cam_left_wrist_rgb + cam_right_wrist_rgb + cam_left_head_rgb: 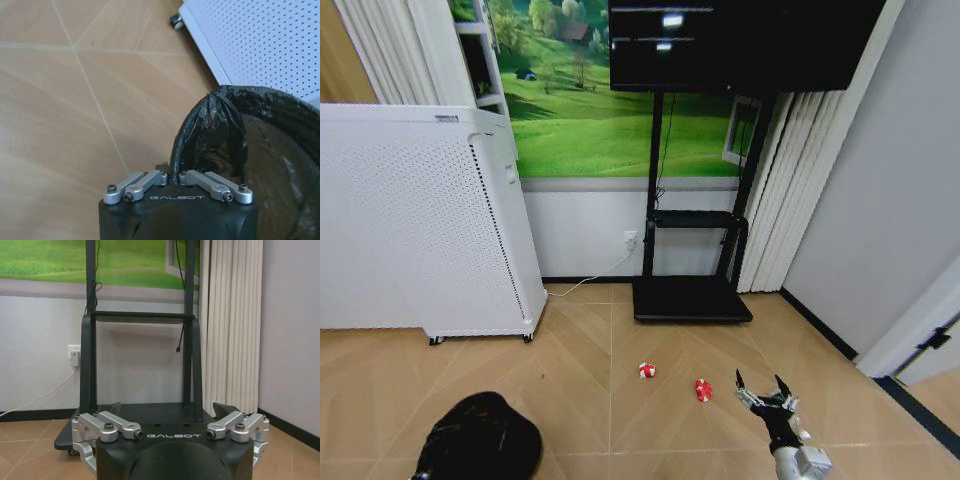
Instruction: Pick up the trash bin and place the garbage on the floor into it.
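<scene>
The left gripper [172, 176] is clamped on the rim of the trash bin [260, 150], its linkage drawn in tight against the edge wrapped in black liner. In the head view the bin [480, 438] sits at about seven o'clock, low in the picture, its liner crumpled over the top. Just beyond it, at roughly ten o'clock, stands the tall white perforated air purifier [420, 220] on small castors; in the left wrist view its dotted panel [260, 40] lies just beside the bin's rim.

The right gripper [764, 385] hangs at about five o'clock with its fingers spread wide apart and nothing between them. In the right wrist view those fingers [106, 409] frame the base of the black TV stand [140, 415], which is straight ahead.

The garbage lies on the floor [620, 340] between the two arms: one red-and-white wrapper [647, 370] near six o'clock and a second wrapper [703, 389] just beside the right gripper, towards the bin. Both rest flat on the chevron parquet, well apart from the bin, with bare floor between.

Farther out, at about five o'clock, the stand's black base plate [690, 298] sits against the wall, and a white cable [585, 283] runs from a wall socket [630, 239] towards the purifier.
</scene>
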Motion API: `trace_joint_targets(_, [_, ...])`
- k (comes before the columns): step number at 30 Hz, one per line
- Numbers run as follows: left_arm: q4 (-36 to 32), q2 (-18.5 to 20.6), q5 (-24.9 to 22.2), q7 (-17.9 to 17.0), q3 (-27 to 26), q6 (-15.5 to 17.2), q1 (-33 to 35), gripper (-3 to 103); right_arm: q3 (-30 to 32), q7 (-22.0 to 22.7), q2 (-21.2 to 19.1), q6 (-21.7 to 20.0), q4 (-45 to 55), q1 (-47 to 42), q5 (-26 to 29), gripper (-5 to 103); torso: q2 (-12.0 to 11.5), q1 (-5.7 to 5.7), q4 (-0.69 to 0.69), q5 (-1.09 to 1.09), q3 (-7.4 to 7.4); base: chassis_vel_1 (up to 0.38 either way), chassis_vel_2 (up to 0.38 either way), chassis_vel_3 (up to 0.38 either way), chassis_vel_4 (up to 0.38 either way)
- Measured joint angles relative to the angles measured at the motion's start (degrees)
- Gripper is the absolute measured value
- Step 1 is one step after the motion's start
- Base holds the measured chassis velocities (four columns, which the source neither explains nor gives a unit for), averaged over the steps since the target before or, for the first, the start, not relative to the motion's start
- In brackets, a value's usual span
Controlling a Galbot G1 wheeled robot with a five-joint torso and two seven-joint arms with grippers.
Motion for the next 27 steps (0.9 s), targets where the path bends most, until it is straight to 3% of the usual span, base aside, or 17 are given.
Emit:
trace_joint_targets(2, [0.1,0.0,1.6,1.0,0.0,-0.6,0.1,4,0.0,0.0,0.0,0.0,0.0,0.0,0.0,100,0.0,0.00,0.01,-0.01,0.01,0.000,0.000,0.000,0.000])
trace_joint_targets(7, [-0.3,0.2,8.7,7.2,-0.4,-3.3,0.8,4,0.0,0.1,0.0,0.1,-0.4,0.1,0.0,100,0.1,0.02,0.00,0.00,0.04,0.000,0.000,0.000,0.000])
trace_joint_targets(12, [-1.4,0.2,14.8,10.4,-1.3,-6.0,1.7,4,-1.3,0.3,-0.2,1.5,-0.8,0.7,-0.7,100,0.1,0.02,0.01,-0.01,0.07,0.000,0.000,0.000,0.000])
trace_joint_targets(17, [-3.6,-0.1,17.8,11.3,-2.3,-8.5,2.4,4,-3.6,0.4,-0.4,3.0,-0.8,1.8,-3.1,100,0.1,0.03,0.01,-0.01,0.08,0.000,0.000,0.000,0.000])
trace_joint_targets(23, [-3.7,0.0,24.6,12.3,-5.0,-11.3,2.0,4,-9.0,-0.2,-1.0,3.8,-0.7,2.4,-8.9,100,0.1,0.03,0.01,-0.01,0.11,0.000,0.000,0.000,0.000])
trace_joint_targets(27, [-3.2,0.4,26.0,13.2,-6.6,-12.1,2.3,4,-12.0,-0.2,-1.8,4.7,-1.0,3.6,-11.9,100,0.1,0.03,0.02,-0.01,0.11,0.000,0.000,0.000,0.000])
